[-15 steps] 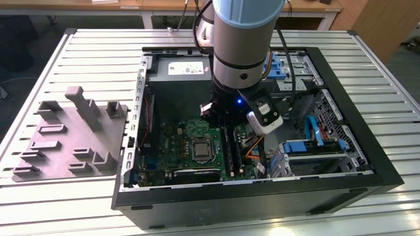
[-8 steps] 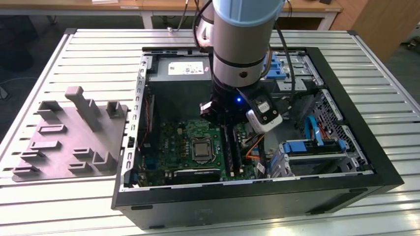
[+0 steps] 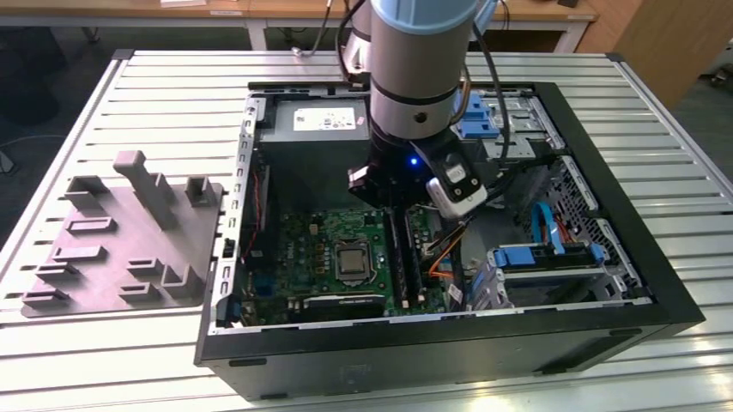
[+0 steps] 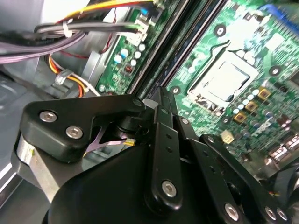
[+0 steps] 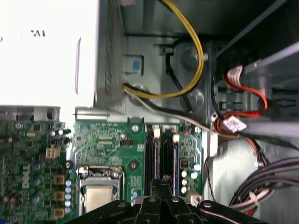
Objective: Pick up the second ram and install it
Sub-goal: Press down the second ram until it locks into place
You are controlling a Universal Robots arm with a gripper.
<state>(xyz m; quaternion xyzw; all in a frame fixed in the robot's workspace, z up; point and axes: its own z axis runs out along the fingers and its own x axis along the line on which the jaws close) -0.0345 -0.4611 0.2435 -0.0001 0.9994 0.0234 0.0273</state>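
Inside the open computer case, the ram [image 3: 400,253] is a long dark stick that stands in a slot on the green motherboard [image 3: 315,249], beside the silver processor socket [image 3: 349,257]. My gripper [image 3: 387,204] is low in the case over the end of the stick nearest the power-supply box. In the first wrist view the ram [image 5: 166,158] runs straight away from my gripper [image 5: 161,183]. A second dark strip [image 5: 149,154] lies alongside it. In the second wrist view my gripper [image 4: 160,95] has its black fingers drawn together. I cannot tell whether they touch the stick.
A grey tray [image 3: 115,245] with upright posts lies on the slatted table on the exterior view's left. The grey power-supply box [image 3: 315,124] sits at the case's far end. Blue drive brackets [image 3: 544,257] and cables [image 5: 187,56] crowd the exterior view's right side of the case.
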